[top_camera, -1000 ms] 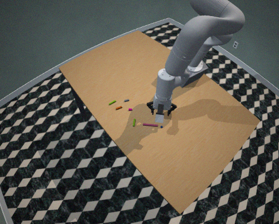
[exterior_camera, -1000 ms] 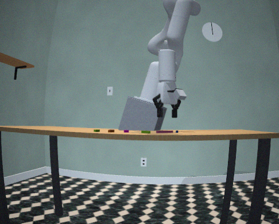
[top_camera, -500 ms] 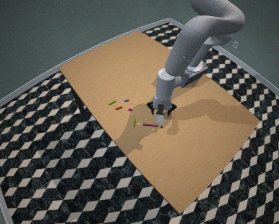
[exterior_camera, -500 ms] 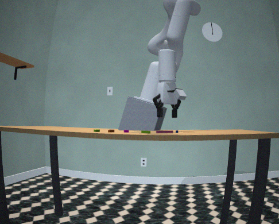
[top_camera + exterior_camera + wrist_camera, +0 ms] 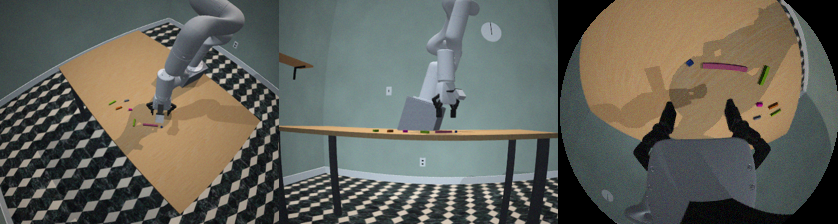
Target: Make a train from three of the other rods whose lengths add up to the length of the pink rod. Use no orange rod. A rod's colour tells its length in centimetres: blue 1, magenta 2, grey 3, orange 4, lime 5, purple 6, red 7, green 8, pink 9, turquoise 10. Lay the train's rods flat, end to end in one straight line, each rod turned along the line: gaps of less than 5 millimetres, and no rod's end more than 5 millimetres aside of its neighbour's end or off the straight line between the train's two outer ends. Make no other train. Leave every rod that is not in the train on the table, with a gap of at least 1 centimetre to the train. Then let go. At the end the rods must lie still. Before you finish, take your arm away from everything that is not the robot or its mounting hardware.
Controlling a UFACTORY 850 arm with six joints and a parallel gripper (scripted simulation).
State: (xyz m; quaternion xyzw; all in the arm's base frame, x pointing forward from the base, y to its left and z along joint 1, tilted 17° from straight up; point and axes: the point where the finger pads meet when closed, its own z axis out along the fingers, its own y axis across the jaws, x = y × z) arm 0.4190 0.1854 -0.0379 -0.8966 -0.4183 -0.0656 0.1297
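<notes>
Grey-green wall (image 5: 43,29) (image 5: 365,57) (image 5: 573,130) behind; wood-toned table (image 5: 201,149) (image 5: 485,137) (image 5: 618,65), arm shadow across part of it. Pink rod (image 5: 150,124) (image 5: 444,131) (image 5: 724,67) lies flat there, the measure to match. Blue rod (image 5: 161,127) (image 5: 456,131) (image 5: 690,63) just beyond one end; near lime rod (image 5: 134,122) (image 5: 425,132) (image 5: 764,75) off the other, turned across its line. Farther out: magenta rod (image 5: 130,109) (image 5: 405,131) (image 5: 759,104), orange rod (image 5: 119,108) (image 5: 390,131) (image 5: 773,105), grey rod (image 5: 126,100) (image 5: 757,117), far lime rod (image 5: 112,102) (image 5: 375,130) (image 5: 775,112). All apart; no train laid.

My sum: one lime, the grey and the blue make nine. Magenta, orange and the spare lime stay out.

Handling, by judgement: light, stiff, not fragile, perhaps a little slick. Take the lime and grey across their long sides at mid-length, low down, so they stay level. The blue is a stub, little to hold; it could twist or be nudged off line on release. Its place by the pink rod leaves modest finger room, so approach with care.

Pincer (image 5: 160,114) (image 5: 446,112) (image 5: 699,106) hangs above the table, fingers spread wide, released, nothing between them, touching no rod. Next should be a move over a chosen lime, wrist turned to suit it.
</notes>
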